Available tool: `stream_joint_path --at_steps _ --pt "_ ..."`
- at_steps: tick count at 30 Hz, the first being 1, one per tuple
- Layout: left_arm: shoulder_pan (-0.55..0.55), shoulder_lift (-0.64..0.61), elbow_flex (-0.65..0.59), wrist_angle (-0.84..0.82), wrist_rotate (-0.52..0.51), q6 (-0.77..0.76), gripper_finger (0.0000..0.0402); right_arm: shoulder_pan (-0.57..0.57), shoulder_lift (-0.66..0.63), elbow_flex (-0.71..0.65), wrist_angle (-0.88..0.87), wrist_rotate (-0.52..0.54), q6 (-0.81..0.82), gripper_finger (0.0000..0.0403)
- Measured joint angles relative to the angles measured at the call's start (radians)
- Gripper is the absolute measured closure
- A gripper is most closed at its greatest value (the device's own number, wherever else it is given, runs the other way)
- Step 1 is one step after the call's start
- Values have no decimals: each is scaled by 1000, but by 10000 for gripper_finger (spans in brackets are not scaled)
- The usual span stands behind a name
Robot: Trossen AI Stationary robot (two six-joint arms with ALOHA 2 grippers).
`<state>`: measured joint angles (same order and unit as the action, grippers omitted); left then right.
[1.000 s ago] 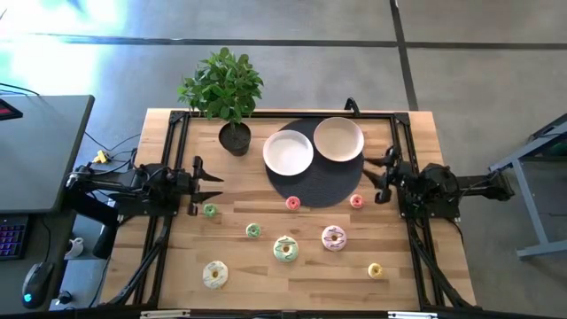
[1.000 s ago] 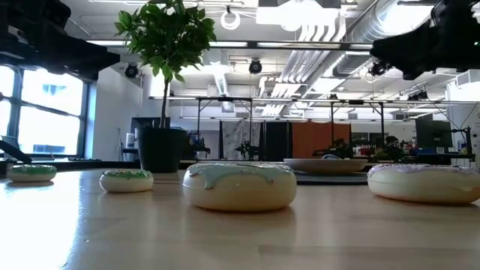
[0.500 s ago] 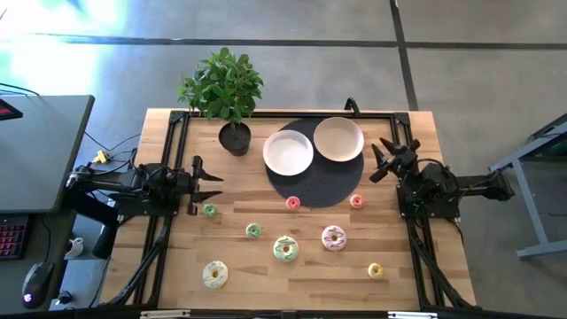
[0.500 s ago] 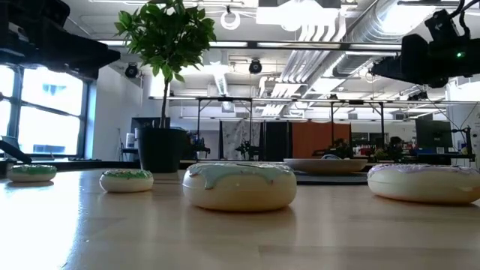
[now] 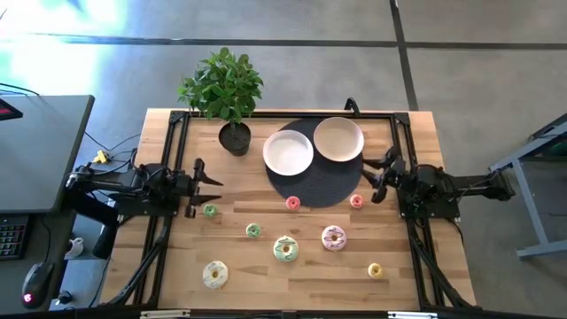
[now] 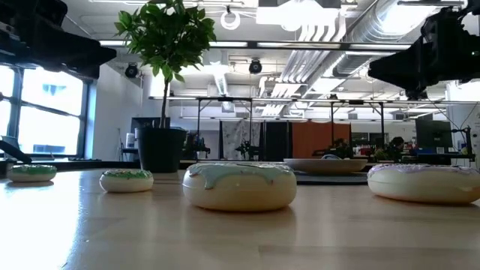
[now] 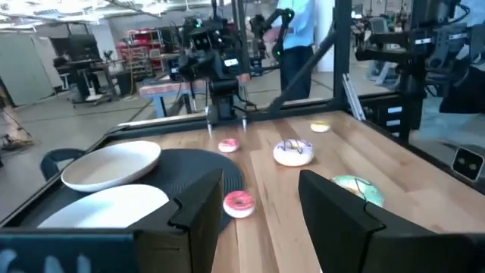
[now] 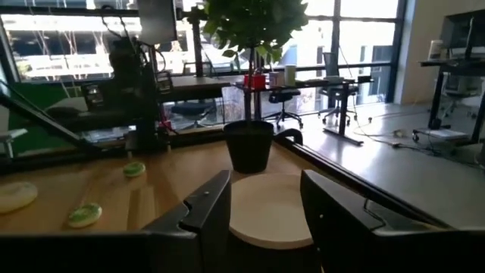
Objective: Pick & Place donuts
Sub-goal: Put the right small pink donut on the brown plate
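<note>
Several toy donuts lie flat on the wooden table: small green ones [image 5: 210, 210] [image 5: 253, 230], small pink ones [image 5: 293, 203] [image 5: 356, 201], a small orange-yellow one [image 5: 375, 270], and larger ones frosted green-cream [image 5: 285, 249], pink [image 5: 333, 237] and pale yellow [image 5: 215, 274]. My left gripper [image 5: 215, 186] hovers open at the table's left side, pointing level toward the middle, nothing between its fingers [image 7: 201, 205]. My right gripper [image 5: 370, 175] hovers open at the right side beside the dark mat, also with nothing between its fingers [image 8: 333, 212].
A white plate [image 5: 288, 151] and a cream plate [image 5: 338, 139] sit on a dark round mat [image 5: 314, 188] at the far middle. A potted plant [image 5: 232, 93] stands far left of them. Black frame rails [image 5: 168, 151] run along the table's sides.
My right gripper swung toward the table's far edge, then came back toward the near side and rolled a little, ending close to where it started. The donuts and my left gripper have kept still.
</note>
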<state>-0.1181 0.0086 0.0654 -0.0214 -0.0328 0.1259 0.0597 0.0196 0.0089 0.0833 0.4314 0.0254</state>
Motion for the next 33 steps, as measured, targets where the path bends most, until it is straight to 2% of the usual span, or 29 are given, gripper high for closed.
stream_joint_path --at_steps 6,9,12,17,21,25,28,33 --pt "0 0 0 100 -10 -36 231 0 0 3 15 12 -12 250" --pt "0 0 0 166 -4 -41 231 0 14 44 19 -17 -27 256" --pt "0 0 0 264 -73 -21 231 0 63 110 18 -61 -23 262" --pt "0 4 0 365 -229 37 231 0 261 227 -79 -145 83 265" --pt "0 36 12 452 -271 43 231 0 489 321 -260 -171 207 265" --pt "0 111 107 372 -333 41 231 0 682 434 -468 -246 335 265" --pt "0 212 211 205 -412 8 231 0 783 521 -615 -318 413 265" --pt "0 408 329 72 -505 -71 231 0 903 581 -846 -330 526 265"
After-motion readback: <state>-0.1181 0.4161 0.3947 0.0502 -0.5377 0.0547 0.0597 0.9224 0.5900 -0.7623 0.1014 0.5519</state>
